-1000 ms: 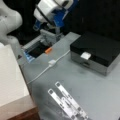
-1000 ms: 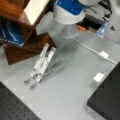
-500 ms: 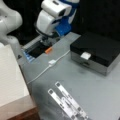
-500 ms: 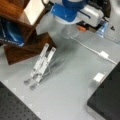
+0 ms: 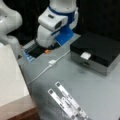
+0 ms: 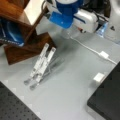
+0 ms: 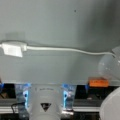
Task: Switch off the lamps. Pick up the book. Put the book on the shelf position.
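The wooden shelf stands at a front view's left edge, its shiny top looking pale, with reddish-brown wood showing under its lower corner. In a front view the blue book is seen at the left edge, inside the wooden shelf, under its top. The shelf position (image 6: 27,50), the inside of that shelf, carries the book. The book is therefore judged already placed; only the lamp step remains.

The end effector (image 5: 46,48) is found well apart from the book, high over the far edge of the counter (image 5: 100,90), under the white and blue wrist. Its fingers are hidden by the wrist body in both front views, and whether they are spread or pressed together cannot be told. Nothing is seen to be held. The inline switch (image 7: 12,48) on the white cable (image 7: 62,49) is nearest to it and untouched. The work is thus judged to stand at the lamp step. No lamp can be made out as lit or dark, so that step cannot be recorded as done.

Against the frame a second ago, the arm is noted lower and nearer the counter's far edge, closer to the switch. The book, the cable, the black box (image 5: 100,50) and the clear stand (image 5: 67,100) are recorded as unmoved.
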Robot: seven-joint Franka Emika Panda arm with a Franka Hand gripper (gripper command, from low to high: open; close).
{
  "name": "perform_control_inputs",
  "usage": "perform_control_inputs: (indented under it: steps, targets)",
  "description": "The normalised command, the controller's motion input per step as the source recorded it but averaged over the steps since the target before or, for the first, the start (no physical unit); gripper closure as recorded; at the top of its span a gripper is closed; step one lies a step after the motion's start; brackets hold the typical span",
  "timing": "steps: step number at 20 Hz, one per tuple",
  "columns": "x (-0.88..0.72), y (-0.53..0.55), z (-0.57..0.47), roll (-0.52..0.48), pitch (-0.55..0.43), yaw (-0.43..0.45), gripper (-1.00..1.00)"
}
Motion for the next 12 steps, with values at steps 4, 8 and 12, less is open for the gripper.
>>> perform_control_inputs:
  steps: [4, 8, 12]
  targets:
    - [-0.28, 0.17, -0.29, 0.128, -0.385, -0.071, -1.0]
    - [-0.28, 0.14, -0.25, 0.111, -0.356, -0.071, -1.0]
    - [-0.28, 0.1, -0.21, 0.055, -0.308, -0.065, -1.0]
